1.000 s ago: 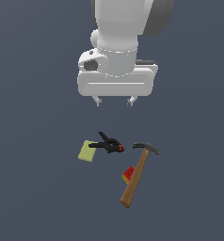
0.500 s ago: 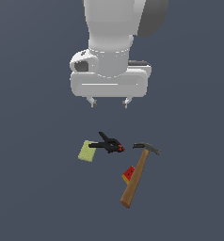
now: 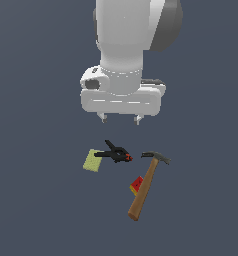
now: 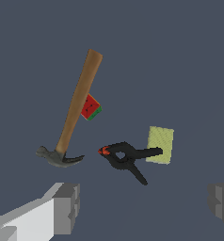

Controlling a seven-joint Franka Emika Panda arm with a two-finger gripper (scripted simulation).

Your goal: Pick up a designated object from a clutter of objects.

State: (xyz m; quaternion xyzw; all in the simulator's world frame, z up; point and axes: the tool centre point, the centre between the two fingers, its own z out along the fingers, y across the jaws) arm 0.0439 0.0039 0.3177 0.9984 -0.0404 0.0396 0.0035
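The hammer (image 3: pixel 146 185) lies flat on the dark floor, brown wooden handle toward the front, dark grey head (image 3: pixel 157 157) toward the back; the wrist view shows the hammer (image 4: pixel 77 103) whole. Against its handle rests a small red cube (image 3: pixel 136 185) (image 4: pixel 91 107). A black clamp with red tips (image 3: pixel 114 153) (image 4: pixel 127 159) lies to the exterior view's left of the head, partly over a flat yellow-green pad (image 3: pixel 92 160) (image 4: pixel 160 144). My gripper (image 3: pixel 120 119) hangs open well above the clamp, holding nothing. Both of its grey fingers (image 4: pixel 67 207) frame the wrist view.
The dark grey floor (image 3: pixel 41 210) runs on all sides of the small cluster. No other objects or walls show.
The arm has shifted slightly toward the exterior view's right and come lower over the clamp. The objects on the floor have not moved.
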